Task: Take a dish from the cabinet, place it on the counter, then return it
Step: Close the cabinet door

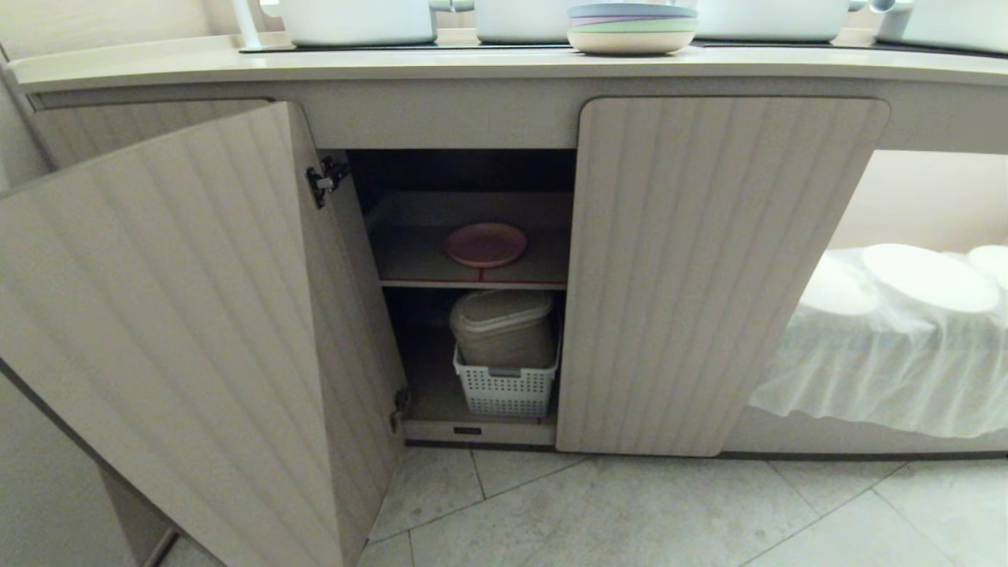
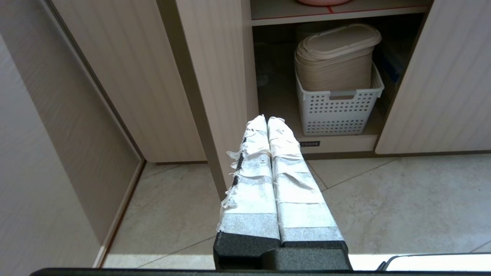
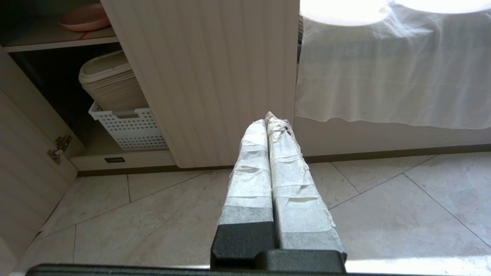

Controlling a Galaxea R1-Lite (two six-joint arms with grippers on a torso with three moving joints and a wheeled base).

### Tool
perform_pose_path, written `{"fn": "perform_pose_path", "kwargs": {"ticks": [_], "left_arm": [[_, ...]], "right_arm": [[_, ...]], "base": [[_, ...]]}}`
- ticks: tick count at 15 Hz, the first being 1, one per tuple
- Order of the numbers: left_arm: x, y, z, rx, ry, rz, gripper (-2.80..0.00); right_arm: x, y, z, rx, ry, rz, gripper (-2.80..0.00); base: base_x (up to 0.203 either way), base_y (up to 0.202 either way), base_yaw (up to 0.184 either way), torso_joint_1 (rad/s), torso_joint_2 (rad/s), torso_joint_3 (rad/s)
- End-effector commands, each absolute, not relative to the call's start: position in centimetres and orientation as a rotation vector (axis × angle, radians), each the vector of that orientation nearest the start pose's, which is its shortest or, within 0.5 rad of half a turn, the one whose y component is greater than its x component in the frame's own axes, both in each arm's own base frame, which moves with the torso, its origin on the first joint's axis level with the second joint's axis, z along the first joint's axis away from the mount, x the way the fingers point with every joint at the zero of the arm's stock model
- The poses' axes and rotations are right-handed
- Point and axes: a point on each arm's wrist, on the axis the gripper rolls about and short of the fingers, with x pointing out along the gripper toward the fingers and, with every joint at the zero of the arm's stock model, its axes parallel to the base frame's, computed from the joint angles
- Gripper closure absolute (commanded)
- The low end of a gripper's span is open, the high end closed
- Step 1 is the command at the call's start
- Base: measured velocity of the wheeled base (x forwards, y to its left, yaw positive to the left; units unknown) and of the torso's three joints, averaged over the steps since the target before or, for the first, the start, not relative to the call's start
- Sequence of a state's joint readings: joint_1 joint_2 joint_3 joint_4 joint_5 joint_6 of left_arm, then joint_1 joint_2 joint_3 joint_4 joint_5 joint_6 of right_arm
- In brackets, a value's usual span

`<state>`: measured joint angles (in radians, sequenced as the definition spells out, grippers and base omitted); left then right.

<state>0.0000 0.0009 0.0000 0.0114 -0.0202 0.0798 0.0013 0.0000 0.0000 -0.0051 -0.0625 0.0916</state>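
While both tools, left tool (image 2: pixel 267 119) and right tool (image 3: pixel 268 117), hang clenched and empty, the dish (image 1: pixel 485 244) rests on the cabinet (image 1: pixel 709 260) shelf at twelve o'clock.

A red-edged shelf (image 1: pixel 409 260) carries the pink dish (image 1: pixel 485 244); a white basket (image 1: pixel 505 390) sits below.

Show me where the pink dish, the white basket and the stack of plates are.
pink dish (image 1: pixel 485 244), head view, centre of its face.
white basket (image 1: pixel 504 391), head view, perforated front wall.
stack of plates (image 1: pixel 631 41), head view, bottom plate's side.
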Motion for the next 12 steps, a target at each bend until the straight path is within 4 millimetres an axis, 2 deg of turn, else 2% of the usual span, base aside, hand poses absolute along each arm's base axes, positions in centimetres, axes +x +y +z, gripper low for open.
{"fn": "perform_pose_path", "kwargs": {"ticks": [1,7,9,12], "left_arm": [[-2.3,0.0,7.4,0.080,0.011,-0.020,0.00],[-2.3,-0.1,7.4,0.112,0.014,-0.028,0.00],[-2.5,-0.2,8.4,0.156,-0.045,-0.065,0.00],[-2.5,-0.1,10.5,0.148,-0.059,-0.032,0.00]], "right_arm": [[-2.3,-0.1,7.6,0.092,-0.009,-0.061,0.00],[-2.3,-0.1,7.6,0.092,-0.007,-0.061,0.00],[-2.3,-0.1,7.6,0.092,-0.008,-0.061,0.00],[-2.3,-0.1,7.6,0.092,-0.009,-0.061,0.00]], "base": [[0.000,0.000,0.000,0.000,0.00,0.000],[0.000,0.000,0.000,0.000,0.00,0.000],[0.000,0.000,0.000,0.000,0.00,0.000],[0.000,0.000,0.000,0.000,0.00,0.000]]}}
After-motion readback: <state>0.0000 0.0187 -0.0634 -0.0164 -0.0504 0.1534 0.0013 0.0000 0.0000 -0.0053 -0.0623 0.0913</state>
